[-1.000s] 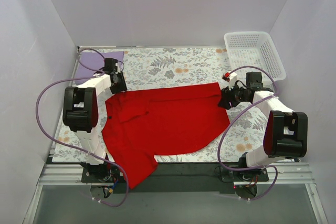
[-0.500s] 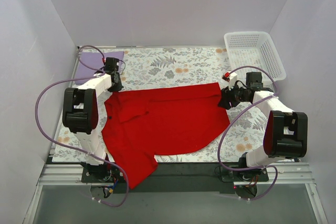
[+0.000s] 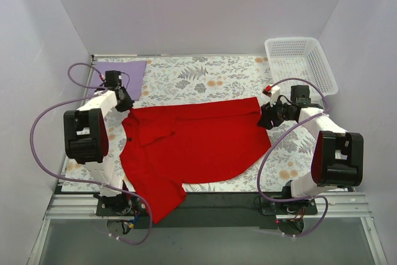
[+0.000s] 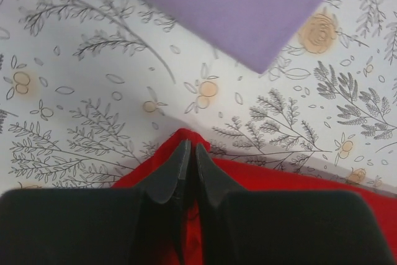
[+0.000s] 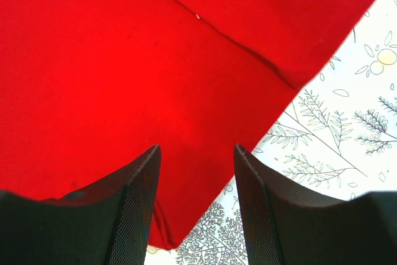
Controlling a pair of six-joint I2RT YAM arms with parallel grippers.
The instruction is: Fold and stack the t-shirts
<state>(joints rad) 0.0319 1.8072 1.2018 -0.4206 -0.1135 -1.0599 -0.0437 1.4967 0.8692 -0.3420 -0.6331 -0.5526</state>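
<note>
The red t-shirt (image 3: pixel 192 144) lies spread across the floral table cover, its lower left part hanging over the near edge. My left gripper (image 3: pixel 123 105) is shut on the shirt's upper left corner (image 4: pixel 186 138), red cloth pinched between its fingers (image 4: pixel 173 166). The lavender t-shirt (image 3: pixel 121 74) lies flat as a folded rectangle at the back left, its corner (image 4: pixel 248 10) showing just beyond the left gripper. My right gripper (image 5: pixel 195 150) stands open over the shirt's right corner (image 5: pixel 186 79), with the cloth lying below the jaws.
A white lattice basket (image 3: pixel 301 63) stands at the back right corner. The floral table cover (image 3: pixel 205 79) shows behind the red shirt. Purple cables loop around both arms. Pale walls close in the left, back and right sides.
My left gripper has closed on the red shirt's upper left corner and moved a little to the left, drawing the corner with it. The right arm has not moved.
</note>
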